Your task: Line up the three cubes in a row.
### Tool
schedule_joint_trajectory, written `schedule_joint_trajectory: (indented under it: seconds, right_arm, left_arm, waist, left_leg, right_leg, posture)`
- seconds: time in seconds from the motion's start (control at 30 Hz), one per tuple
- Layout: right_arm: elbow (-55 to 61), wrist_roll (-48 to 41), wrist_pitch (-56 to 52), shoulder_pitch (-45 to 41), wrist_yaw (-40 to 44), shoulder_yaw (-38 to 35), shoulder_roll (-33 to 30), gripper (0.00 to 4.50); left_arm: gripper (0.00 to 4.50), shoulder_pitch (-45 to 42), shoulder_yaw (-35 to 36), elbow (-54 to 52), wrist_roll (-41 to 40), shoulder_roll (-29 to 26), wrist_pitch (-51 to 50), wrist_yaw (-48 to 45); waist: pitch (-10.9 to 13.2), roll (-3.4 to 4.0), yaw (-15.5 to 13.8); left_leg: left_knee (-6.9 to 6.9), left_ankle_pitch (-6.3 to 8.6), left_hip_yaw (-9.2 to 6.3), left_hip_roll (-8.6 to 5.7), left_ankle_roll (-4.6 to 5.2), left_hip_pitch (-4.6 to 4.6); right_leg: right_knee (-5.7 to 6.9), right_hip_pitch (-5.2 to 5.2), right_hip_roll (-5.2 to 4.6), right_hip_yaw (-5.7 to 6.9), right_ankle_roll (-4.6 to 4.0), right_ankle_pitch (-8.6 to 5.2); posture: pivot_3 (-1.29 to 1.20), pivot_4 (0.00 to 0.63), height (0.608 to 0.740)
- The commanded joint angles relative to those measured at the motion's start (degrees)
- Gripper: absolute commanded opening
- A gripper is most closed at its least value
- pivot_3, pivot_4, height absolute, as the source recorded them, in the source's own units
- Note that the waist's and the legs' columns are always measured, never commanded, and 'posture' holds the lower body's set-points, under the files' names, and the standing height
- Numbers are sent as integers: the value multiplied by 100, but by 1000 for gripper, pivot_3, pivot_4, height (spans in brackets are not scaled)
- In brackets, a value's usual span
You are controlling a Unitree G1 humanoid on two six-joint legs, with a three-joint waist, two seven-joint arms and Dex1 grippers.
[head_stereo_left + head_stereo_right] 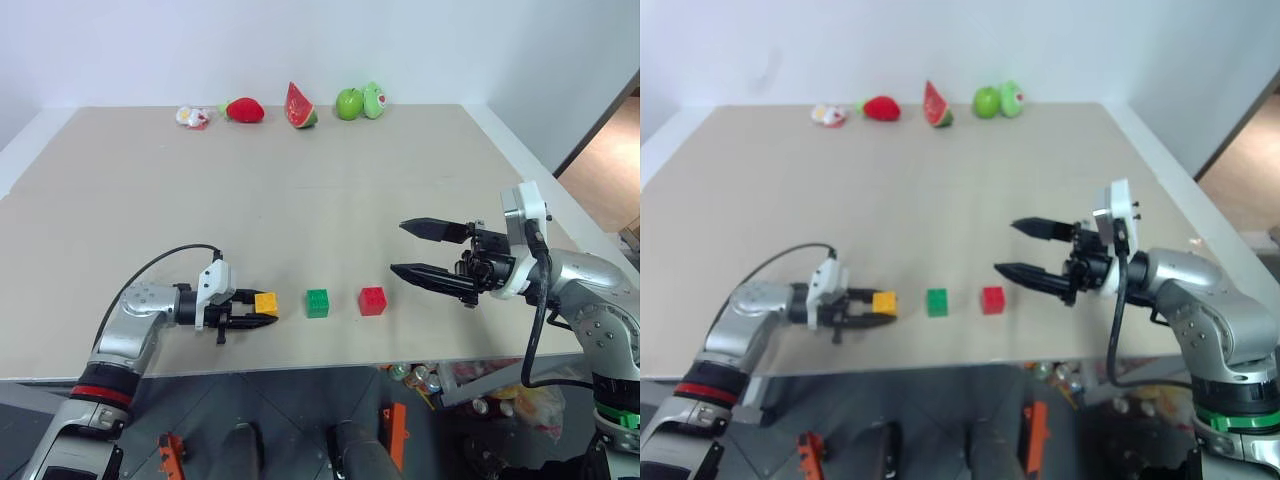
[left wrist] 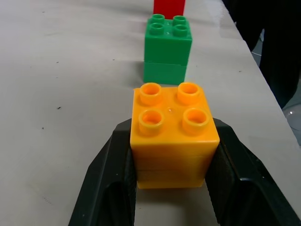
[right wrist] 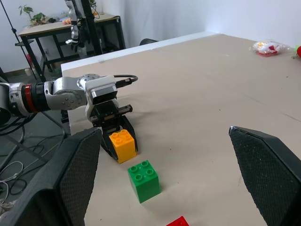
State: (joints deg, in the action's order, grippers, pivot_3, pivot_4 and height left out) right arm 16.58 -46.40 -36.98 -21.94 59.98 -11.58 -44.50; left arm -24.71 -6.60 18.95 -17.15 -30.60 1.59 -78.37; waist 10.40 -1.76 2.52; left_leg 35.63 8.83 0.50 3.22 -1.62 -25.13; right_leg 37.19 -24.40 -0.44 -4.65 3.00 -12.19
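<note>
Three studded cubes stand in a line near the table's front edge: the yellow-orange cube (image 1: 266,302), the green cube (image 1: 317,302) and the red cube (image 1: 373,300). My left gripper (image 1: 262,311) is shut on the yellow-orange cube (image 2: 174,141), one black finger (image 2: 110,181) on each side, low at the table top. In the left wrist view the green cube (image 2: 167,47) sits just beyond it, and the red cube (image 2: 169,7) behind that. My right gripper (image 1: 398,247) hangs open above the table to the right of the red cube, holding nothing.
Toy fruits line the far edge: a strawberry (image 1: 245,110), a watermelon slice (image 1: 300,105) and a green apple (image 1: 349,103), with a small wrapped item (image 1: 192,117) at their left. The table's front edge (image 1: 300,372) runs close below the cubes.
</note>
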Motion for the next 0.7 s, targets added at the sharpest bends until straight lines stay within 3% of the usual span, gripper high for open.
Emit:
schedule_joint_trajectory:
  seconds: [0.03, 0.1, 0.17, 0.37, 0.57, 0.7]
  right_arm:
    - [81, -11, 77, -107, 33, -94, -75, 4500]
    - [90, -3, 81, -91, 29, -107, -86, 4500]
    - [103, -9, 74, -75, 21, -132, -101, 4500]
    - [115, 1, 80, -59, 2, -154, -125, 4500]
    - [70, 8, 83, -90, 63, -172, -176, 4500]
    - [22, -19, 80, -116, 129, -220, -248, 4500]
  left_arm:
    - [1349, -230, 3, 286, 97, 6, 256, -87]
    - [1349, -304, 14, 452, 137, 27, 376, -89]
    - [2366, -343, 16, 542, 90, 39, 437, -215]
    - [4343, -389, 46, 602, 115, 24, 439, -179]
    - [4469, -98, 248, 159, -82, -484, -168, -300]
    - [4469, 352, 608, -34, -210, -1195, -358, -429]
  waist:
    - [0, 0, -1]
    - [0, 0, 0]
    - [0, 0, 0]
    - [0, 0, 0]
    - [0, 0, 16]
    - [0, 0, 39]
  left_leg:
    - [0, 0, 0, 0, 0, 0]
    - [1, 0, 0, -1, 0, 0]
    - [2, 0, 0, -1, 0, 1]
    - [-1, 0, 0, 0, 0, 0]
    - [-1, 0, 0, 2, 0, 1]
    - [-11, 0, 7, 13, 0, 7]
  right_leg:
    - [0, 0, 0, 0, 0, 0]
    - [0, 1, 0, -1, 0, 0]
    - [0, 1, 0, -1, -1, 1]
    - [0, 0, 1, -1, -1, 1]
    - [0, -1, 2, -1, -1, 1]
    - [1, -7, 6, -1, -7, 0]
  posture:
    - [0, 150, 740]
    - [0, 150, 740]
    - [0, 150, 740]
    - [0, 150, 740]
    - [0, 150, 740]
    - [0, 150, 740]
